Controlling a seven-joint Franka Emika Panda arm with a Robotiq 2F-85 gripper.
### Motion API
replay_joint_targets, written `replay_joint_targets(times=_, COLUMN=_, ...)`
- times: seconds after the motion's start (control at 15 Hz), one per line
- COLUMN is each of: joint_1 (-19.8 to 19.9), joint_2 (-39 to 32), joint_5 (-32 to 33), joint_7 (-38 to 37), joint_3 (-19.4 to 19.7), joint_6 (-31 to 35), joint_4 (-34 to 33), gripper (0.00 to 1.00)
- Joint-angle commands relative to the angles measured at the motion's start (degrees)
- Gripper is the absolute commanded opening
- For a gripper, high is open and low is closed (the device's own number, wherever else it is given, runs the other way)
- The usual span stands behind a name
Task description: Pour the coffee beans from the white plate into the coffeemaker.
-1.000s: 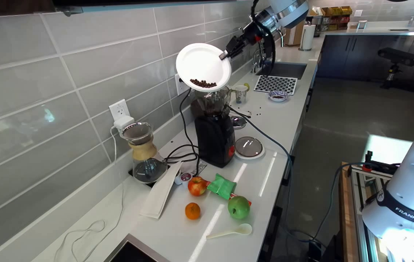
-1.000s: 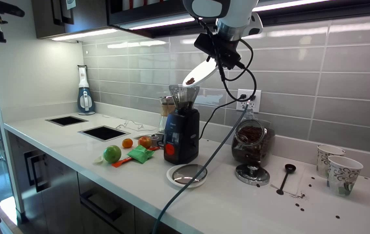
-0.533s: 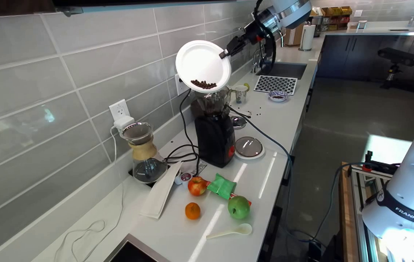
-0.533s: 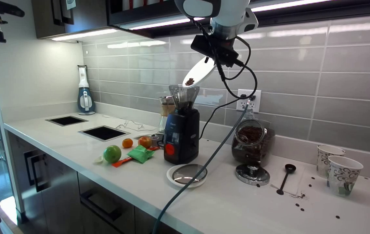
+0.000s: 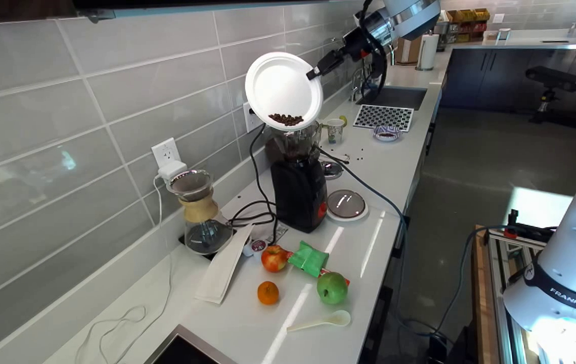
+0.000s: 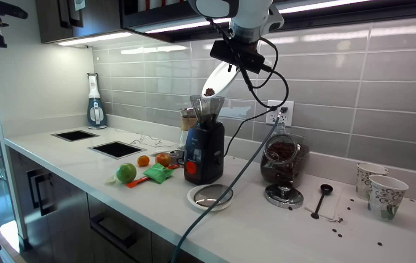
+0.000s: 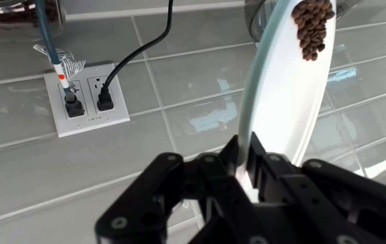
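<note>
Here it is, the white plate [image 5: 280, 83], tipped steeply above the coffeemaker [image 5: 298, 197], and the pincer [image 7: 243, 149] is clamped on its rim, squeezing it from both faces! The coffee beans [image 5: 286, 120] sit bunched in one heap near the plate's lowest edge, right over the coffeemaker's tinted hopper [image 6: 206, 109]. From where I stand that edge overlaps the hopper's mouth; whether they touch, I can't tell, and what's inside the hopper is too dark to make out.

Along the bench [image 6: 251, 233] now: a glass jar [image 6: 286, 168], its round mouth turned outward, is well loaded with dark brown contents, with a silver disc [image 6: 283, 197] lying just in front. Two patterned paper cups [image 6: 386, 199] stand upright close together, their inner bottoms out of my sight, and loose dark specks [image 6: 379, 243] dot the bench near them. There's a little patterned bowl [image 5: 387, 133] by the dotted mat [image 5: 383, 116], something dark in it! And over by the tiled wall [image 5: 166, 76], a glass carafe [image 5: 201, 212] with a tan collar stands upright; the darkness low in it could be liquid or something showing through, I can't say.
</note>
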State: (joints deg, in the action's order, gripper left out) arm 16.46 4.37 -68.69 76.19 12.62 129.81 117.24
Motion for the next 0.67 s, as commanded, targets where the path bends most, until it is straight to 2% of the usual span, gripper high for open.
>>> replay_joint_targets(times=0.0, joint_1=-1.32, joint_2=1.93, joint_5=-2.64, joint_7=4.59, joint_3=0.69, joint_6=2.84, joint_4=2.62, gripper=0.02)
replay_joint_targets(times=0.6, joint_1=-2.08, joint_2=3.29, joint_5=-4.96, joint_7=12.44, joint_3=0.57, joint_6=4.38, joint_4=4.04, gripper=0.02)
